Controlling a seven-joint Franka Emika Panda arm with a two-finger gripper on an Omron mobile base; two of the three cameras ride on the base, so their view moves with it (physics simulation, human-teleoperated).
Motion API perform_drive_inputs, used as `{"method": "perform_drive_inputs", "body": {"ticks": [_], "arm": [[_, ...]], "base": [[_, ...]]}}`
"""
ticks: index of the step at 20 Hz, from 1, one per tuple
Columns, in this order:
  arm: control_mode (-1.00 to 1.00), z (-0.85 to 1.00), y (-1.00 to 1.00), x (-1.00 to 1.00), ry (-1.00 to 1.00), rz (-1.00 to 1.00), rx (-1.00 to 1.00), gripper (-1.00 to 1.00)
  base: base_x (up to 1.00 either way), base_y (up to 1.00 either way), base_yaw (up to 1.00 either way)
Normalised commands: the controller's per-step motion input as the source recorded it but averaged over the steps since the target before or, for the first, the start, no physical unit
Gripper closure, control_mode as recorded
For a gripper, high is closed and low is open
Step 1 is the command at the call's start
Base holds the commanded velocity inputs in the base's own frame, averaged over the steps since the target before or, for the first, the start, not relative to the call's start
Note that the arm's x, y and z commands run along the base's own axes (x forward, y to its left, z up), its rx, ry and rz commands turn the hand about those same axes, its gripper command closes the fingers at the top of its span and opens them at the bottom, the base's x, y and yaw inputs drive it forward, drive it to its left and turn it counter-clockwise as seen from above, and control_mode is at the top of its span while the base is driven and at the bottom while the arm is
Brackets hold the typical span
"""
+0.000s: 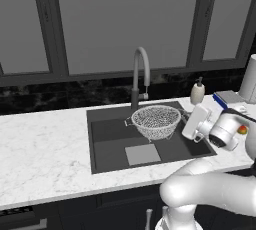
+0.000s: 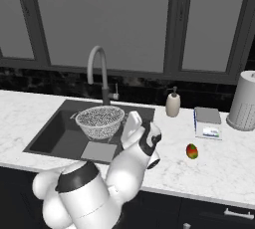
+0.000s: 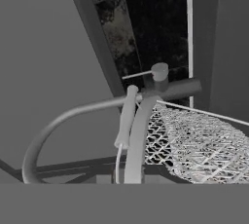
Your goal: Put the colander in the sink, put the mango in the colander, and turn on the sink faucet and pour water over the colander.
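The sink is set into the counter, with the sink faucet at its back edge. The colander is held above the basin near the right wall, its rim handle clamped in the gripper. The mango lies toward the counter's front edge, right of the sink.

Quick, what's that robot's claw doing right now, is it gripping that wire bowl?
Gripper: closed on the colander, gripping its rim and holding it over the sink.
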Motion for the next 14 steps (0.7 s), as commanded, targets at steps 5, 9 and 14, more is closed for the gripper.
{"method": "perform_drive_inputs", "body": {"ticks": [5, 9, 14], "arm": [[-1.00, -0.29, 0.31, 0.01, 0.01, 0.03, -0.07, 1.00], [-1.00, -0.05, 0.25, 0.22, 0.00, 0.00, -0.05, 1.00], [-1.00, 0.00, 0.40, 0.33, 0.03, 0.00, -0.05, 1.00]], "base": [[0.00, 0.00, 0.00], [0.00, 0.00, 0.00], [0.00, 0.00, 0.00]]}}
